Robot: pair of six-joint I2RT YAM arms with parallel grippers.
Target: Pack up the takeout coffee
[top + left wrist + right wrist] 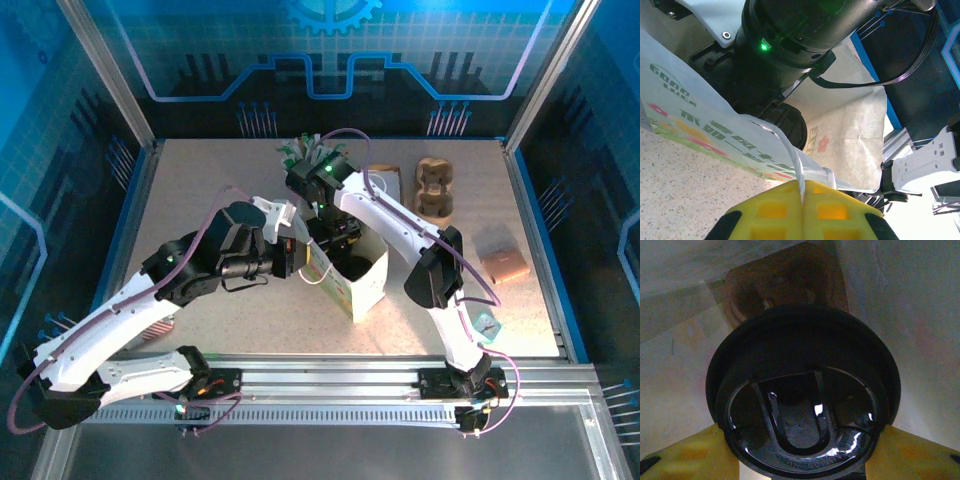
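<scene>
The takeout coffee's black round lid (802,400) sits between my right gripper's yellow fingers (685,460), which press on it from both sides; the cup's body is hidden under the lid. My right gripper (335,245) reaches down into the white printed paper bag (365,285), whose pale walls (900,315) surround the lid. A brown moulded piece (785,280) lies at the bag's bottom beyond the lid. My left gripper (803,192) is shut on the bag's white handle strap (790,152) and holds the bag's mouth at its left side (300,262).
A pink cup of sachets (305,152) stands at the back centre. A brown cardboard cup carrier (435,188) is at the back right, and a brown flat pad (503,255) lies right of the right arm. The right arm's dark body (790,40) hangs over the bag.
</scene>
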